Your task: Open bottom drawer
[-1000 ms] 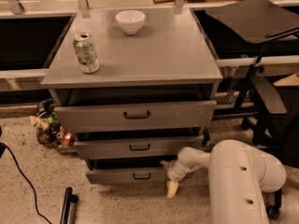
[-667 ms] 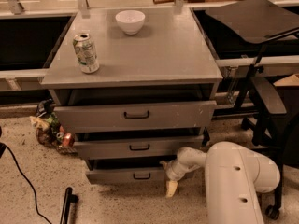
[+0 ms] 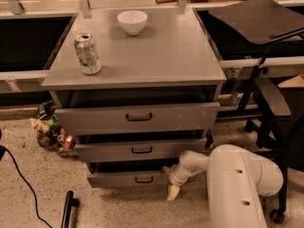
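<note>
Low beside the cabinet, the white robot arm's cream-tipped gripper (image 3: 173,192) is hanging just above the speckled floor, at the right end of the narrow grey metal bottom drawer (image 3: 123,179). The pincer is fairly wide open, with a pale tip showing under the wrist. It is sitting to the right of the small black loop handle (image 3: 144,179) and apart from it, so I am judging that nothing is being held yet.

That drawer is lying lowest in the stack, under the mid-sized grey drawer front (image 3: 109,152) and the tall grey drawer front (image 3: 95,119). I am seeing a dark gap above its front, so it may be standing slightly out, but I am reading the real pull as not yet made. Closing on the right end of the drawer front and drawing outward are what I am counting as left.

My arm's bulky white casing (image 3: 237,189) is filling the lower right corner and covering the floor there. The drawer's right edge is merging with the wrist, so I am unable to say whether they are touching.
</note>
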Motion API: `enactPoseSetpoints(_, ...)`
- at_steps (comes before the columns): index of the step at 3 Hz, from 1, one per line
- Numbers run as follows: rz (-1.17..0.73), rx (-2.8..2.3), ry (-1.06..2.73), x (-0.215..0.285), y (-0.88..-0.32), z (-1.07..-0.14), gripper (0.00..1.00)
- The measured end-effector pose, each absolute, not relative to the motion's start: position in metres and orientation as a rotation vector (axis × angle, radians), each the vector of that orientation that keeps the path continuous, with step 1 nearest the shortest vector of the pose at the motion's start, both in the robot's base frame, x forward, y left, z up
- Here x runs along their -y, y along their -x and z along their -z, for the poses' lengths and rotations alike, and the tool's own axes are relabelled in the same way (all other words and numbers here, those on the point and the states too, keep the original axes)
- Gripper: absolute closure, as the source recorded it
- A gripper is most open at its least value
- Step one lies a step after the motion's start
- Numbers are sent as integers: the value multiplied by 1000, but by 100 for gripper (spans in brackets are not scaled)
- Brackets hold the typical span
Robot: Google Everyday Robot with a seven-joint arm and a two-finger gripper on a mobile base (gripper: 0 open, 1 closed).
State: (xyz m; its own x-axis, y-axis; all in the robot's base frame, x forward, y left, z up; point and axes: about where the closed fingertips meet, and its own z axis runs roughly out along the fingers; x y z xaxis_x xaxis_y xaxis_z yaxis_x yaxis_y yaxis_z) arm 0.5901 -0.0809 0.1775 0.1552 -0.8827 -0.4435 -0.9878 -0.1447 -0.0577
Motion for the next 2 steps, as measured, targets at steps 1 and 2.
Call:
enactPoseSetpoints(1,-480,-1800,2101,82,-568,-184,43)
enactPoseSetpoints(2,-502,-1808,2092,83,-557,-187,66)
